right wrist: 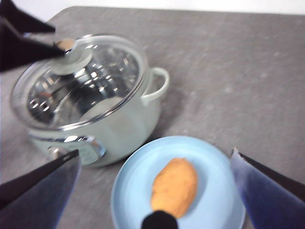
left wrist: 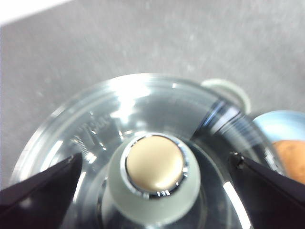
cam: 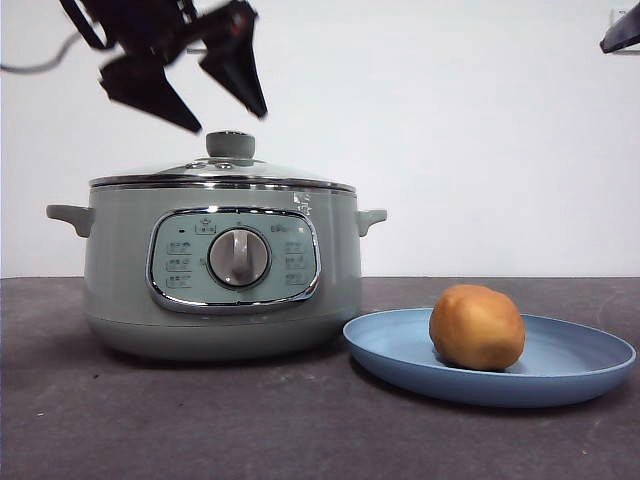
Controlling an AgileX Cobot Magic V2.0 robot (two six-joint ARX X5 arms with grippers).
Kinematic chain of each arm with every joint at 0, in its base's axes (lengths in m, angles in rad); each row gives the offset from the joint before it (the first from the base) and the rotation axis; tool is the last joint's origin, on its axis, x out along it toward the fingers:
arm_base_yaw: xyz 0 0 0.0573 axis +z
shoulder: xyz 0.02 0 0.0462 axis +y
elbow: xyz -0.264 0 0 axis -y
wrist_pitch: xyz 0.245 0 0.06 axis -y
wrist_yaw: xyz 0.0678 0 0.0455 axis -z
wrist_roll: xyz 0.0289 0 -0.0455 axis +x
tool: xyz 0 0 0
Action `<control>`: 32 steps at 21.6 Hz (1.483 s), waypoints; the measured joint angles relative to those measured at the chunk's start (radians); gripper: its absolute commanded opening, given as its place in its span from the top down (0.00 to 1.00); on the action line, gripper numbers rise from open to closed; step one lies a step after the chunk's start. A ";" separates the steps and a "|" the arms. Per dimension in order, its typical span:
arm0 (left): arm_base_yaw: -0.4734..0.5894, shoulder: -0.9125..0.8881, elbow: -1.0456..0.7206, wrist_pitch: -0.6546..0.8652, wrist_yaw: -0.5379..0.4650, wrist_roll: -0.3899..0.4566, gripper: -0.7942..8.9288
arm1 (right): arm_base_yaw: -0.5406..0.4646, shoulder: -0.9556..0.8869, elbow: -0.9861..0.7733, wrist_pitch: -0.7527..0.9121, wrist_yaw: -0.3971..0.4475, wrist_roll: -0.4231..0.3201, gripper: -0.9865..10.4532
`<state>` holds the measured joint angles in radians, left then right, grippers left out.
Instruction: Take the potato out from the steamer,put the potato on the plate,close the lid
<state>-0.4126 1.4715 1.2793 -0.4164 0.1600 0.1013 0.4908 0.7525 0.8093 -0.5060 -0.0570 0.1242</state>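
The pale green steamer [cam: 220, 270] stands at the left with its glass lid [cam: 222, 176] resting on top. My left gripper [cam: 205, 100] hangs open just above the lid's green knob [left wrist: 153, 188], a jaw on each side and touching nothing. The golden-brown potato [cam: 477, 327] lies on the light-blue plate [cam: 580, 360] to the steamer's right. My right gripper [right wrist: 155, 160] is open and held high over the plate [right wrist: 128, 191] and potato [right wrist: 175, 186]; only its black tip [cam: 622, 35] shows at the top right corner of the front view.
The dark grey table [cam: 150, 420] runs under everything, with a white wall behind. The steamer's side handle [right wrist: 159, 83] sticks out toward the plate, a short gap between them.
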 measured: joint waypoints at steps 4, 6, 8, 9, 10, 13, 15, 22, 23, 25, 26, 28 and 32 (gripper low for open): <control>0.000 -0.116 0.000 -0.070 0.000 0.000 0.34 | 0.000 0.000 0.000 -0.027 -0.069 0.000 0.37; 0.000 -0.179 0.002 -0.132 0.002 0.000 0.34 | 0.000 0.000 0.000 -0.049 -0.111 0.000 0.37; 0.000 -0.282 0.004 -0.251 0.021 0.000 0.34 | 0.000 0.000 0.000 -0.098 -0.185 0.000 0.37; 0.000 -0.327 0.004 -0.306 0.047 0.000 0.34 | 0.000 0.000 0.000 -0.126 -0.217 0.001 0.37; 0.000 -0.378 0.004 -0.368 0.087 0.000 0.34 | 0.000 0.000 0.000 -0.151 -0.246 0.003 0.37; 0.000 -0.482 0.005 -0.490 0.140 -0.007 0.69 | 0.000 0.000 0.000 -0.222 -0.322 0.009 0.50; 0.000 -0.521 0.006 -0.556 0.149 -0.009 0.93 | 0.000 0.000 0.000 -0.260 -0.334 0.011 0.74; 0.000 -0.522 0.006 -0.629 0.154 -0.009 0.92 | 0.000 0.000 0.000 -0.293 -0.333 0.011 0.91; 0.000 -0.522 0.006 -0.629 0.154 -0.009 0.92 | 0.000 0.000 0.000 -0.293 -0.333 0.011 0.91; 0.000 -0.523 0.006 -0.629 0.154 -0.009 0.92 | 0.000 0.000 0.000 -0.293 -0.333 0.011 0.91; 0.000 -0.523 0.006 -0.629 0.154 -0.009 0.92 | 0.000 0.000 0.000 -0.293 -0.333 0.011 0.91; 0.000 -0.523 0.006 -0.629 0.154 -0.009 0.92 | 0.000 0.000 0.000 -0.293 -0.333 0.011 0.91; 0.000 -0.523 0.006 -0.629 0.154 -0.016 0.92 | 0.000 0.000 0.000 -0.293 -0.333 0.011 0.91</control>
<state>-0.4129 0.9489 1.2850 -1.0451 0.3145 0.0856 0.4908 0.7525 0.8093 -0.7990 -0.3897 0.1352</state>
